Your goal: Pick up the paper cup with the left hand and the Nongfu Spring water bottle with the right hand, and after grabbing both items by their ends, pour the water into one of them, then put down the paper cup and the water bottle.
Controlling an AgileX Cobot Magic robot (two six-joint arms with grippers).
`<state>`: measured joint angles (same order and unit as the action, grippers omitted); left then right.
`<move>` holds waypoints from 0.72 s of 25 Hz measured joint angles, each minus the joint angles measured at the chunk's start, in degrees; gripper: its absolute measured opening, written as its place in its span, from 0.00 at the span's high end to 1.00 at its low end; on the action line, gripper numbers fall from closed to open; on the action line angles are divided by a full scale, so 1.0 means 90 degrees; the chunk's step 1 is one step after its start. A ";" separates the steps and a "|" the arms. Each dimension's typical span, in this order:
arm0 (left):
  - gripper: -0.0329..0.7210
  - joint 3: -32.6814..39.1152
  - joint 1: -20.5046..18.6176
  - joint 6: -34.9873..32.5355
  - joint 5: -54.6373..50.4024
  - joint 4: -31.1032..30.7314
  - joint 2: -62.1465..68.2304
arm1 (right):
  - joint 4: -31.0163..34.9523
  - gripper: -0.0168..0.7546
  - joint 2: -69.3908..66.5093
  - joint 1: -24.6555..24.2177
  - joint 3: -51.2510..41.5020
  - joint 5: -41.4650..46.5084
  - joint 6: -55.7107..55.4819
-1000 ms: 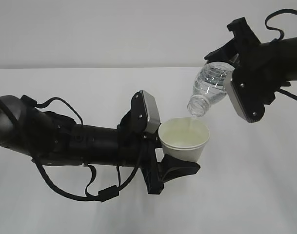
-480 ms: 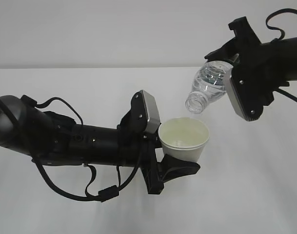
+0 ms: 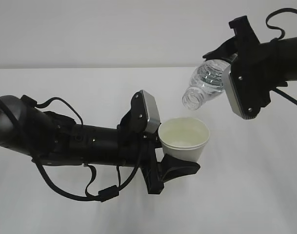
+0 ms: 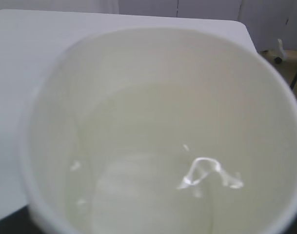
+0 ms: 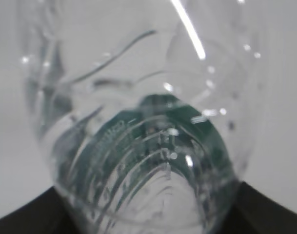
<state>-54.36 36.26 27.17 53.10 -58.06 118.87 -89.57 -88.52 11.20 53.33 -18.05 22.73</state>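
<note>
The white paper cup [image 3: 184, 138] is held upright above the table with my left gripper [image 3: 175, 148] shut on its sides. In the left wrist view the paper cup [image 4: 138, 73] fills the frame, with clear water [image 4: 153, 195] rippling in its bottom. The Nongfu Spring water bottle [image 3: 205, 84] hangs above and to the right of the cup, tilted steeply, with its open mouth pointing down-left over the rim. My right gripper [image 3: 227, 73] is shut on its base end. No stream leaves the mouth. The bottle [image 5: 138, 97] fills the right wrist view, its green label [image 5: 158, 126] showing through the plastic.
A white table [image 3: 246, 185] lies under both arms, with a pale wall behind it. The table's far corner [image 4: 238, 23] shows in the left wrist view, with floor beyond it. Black cables [image 3: 65, 187] hang beneath the left arm.
A stream of water ran from the bottle into the cup a second ago and has stopped. The right gripper has tipped the bottle back towards level, lifting its mouth. The cup has stayed put.
</note>
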 joint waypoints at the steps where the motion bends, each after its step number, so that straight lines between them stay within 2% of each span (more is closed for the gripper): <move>1: 0.36 0.0000 0.0000 0.0000 0.0000 0.0014 0.0000 | 0.0000 0.41 0.0000 0.0000 0.0000 0.0000 -0.0049; 14: 0.36 0.0000 0.0000 0.0000 0.0000 0.0069 0.0000 | 0.0024 0.41 0.0000 0.0000 0.0000 0.0000 -0.1034; 18: 0.36 0.0000 0.0000 0.0000 0.0000 0.0105 0.0000 | 0.0589 0.41 0.0000 0.0000 0.0000 0.0000 -0.1439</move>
<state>-54.36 36.26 27.17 53.10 -57.12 118.87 -84.26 -88.52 11.20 53.33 -18.05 9.78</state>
